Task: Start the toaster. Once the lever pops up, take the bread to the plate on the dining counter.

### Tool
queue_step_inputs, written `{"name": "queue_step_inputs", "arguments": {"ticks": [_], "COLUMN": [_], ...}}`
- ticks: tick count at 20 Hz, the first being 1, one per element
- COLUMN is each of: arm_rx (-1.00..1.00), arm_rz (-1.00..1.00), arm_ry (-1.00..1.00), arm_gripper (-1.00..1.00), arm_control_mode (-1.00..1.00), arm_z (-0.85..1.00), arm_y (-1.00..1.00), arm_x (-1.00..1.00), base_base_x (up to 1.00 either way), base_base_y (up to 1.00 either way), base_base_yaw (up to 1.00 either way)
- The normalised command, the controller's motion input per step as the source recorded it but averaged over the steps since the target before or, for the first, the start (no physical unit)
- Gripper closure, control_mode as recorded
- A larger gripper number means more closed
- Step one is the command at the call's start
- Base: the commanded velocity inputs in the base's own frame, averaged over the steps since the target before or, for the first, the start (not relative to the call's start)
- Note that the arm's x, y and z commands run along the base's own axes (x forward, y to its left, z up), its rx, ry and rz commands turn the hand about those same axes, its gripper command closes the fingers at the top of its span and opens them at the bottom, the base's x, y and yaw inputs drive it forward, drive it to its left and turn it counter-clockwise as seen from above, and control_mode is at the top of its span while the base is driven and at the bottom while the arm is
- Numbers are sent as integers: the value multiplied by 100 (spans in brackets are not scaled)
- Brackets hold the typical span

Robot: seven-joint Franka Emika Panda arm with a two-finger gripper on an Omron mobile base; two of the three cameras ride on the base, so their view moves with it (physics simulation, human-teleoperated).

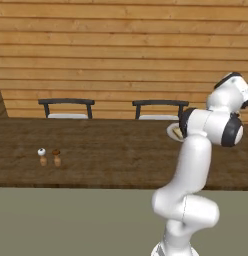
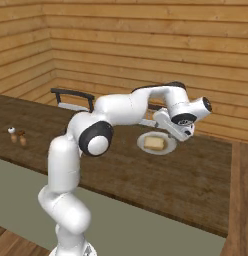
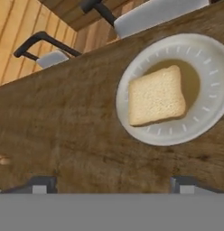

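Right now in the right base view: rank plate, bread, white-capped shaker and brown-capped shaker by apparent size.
1. plate
2. bread
3. white-capped shaker and brown-capped shaker: they look alike, so no ranking.

Left base view: taken from behind and left of the arm, facing level across the long side of the counter (image 1: 96,150) toward the wooden wall (image 1: 121,50), at middle distance. Right base view: taken from behind and right of the arm, higher and angled leftward, looking down along the counter toward the room corner. Hand view: close above the counter, looking steeply down near its far edge. All three share the plate (image 3: 175,90) and the far-edge chairs (image 2: 71,100); both base views also share the two shakers (image 1: 49,157) near the counter's left end.
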Motion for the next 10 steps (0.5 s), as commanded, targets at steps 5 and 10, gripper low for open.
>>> {"name": "queue_step_inputs", "arguments": {"ticks": [5,10], "arm_rx": [-35,-10], "arm_rz": [-7,-13], "arm_ry": [-3,0], "arm_gripper": [-100,-100], "arm_control_mode": [-100,-100], "arm_z": [4,0], "arm_y": [100,85], "arm_x": [-100,-100], "base_base_x": [0,0], "base_base_y": [0,0], "base_base_yaw": [0,0]}}
